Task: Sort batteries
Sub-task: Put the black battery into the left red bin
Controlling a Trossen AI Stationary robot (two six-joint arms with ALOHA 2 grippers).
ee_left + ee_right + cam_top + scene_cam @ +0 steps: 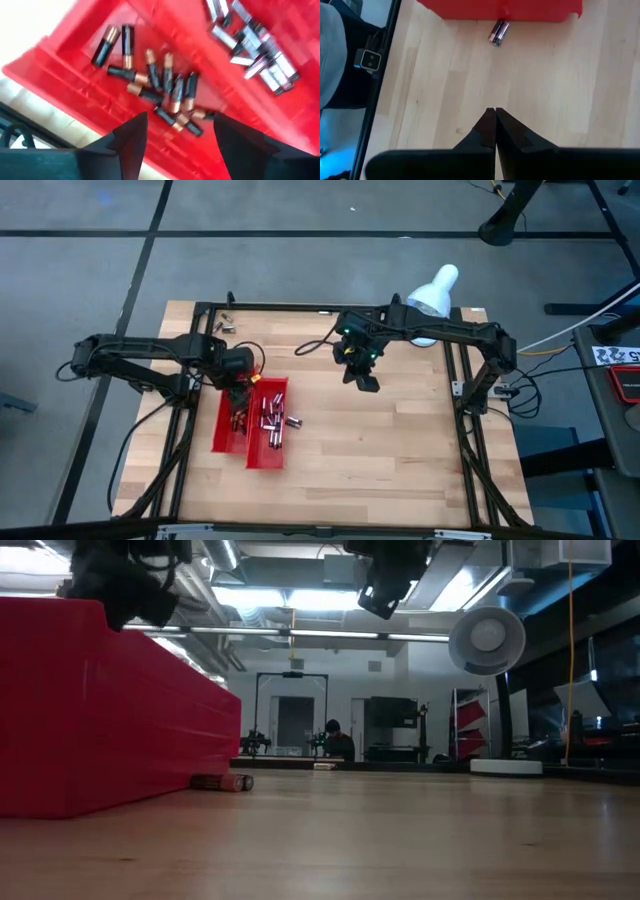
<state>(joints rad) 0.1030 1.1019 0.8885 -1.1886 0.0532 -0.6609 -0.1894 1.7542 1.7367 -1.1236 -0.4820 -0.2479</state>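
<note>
Two red trays lie side by side, the left tray (226, 432) and the right tray (268, 452). Black-and-copper batteries (160, 85) lie in the left tray and silvery batteries (255, 47) in the right one. My left gripper (175, 136) hangs open above the left tray's far end (240, 387), pointing down, with nothing between its fingers. Two loose batteries lie on the table against the right tray's right side (294, 421). My right gripper (495, 117) is shut and empty, high over the table's middle (362, 378), to the right of the trays.
A white lamp head (436, 290) sits at the far right of the table. Loose batteries lie at the far left corner. Black frame rails (460, 370) border the table. Bare wood stretches right of and in front of the trays. A person (338, 740) is far back in the room.
</note>
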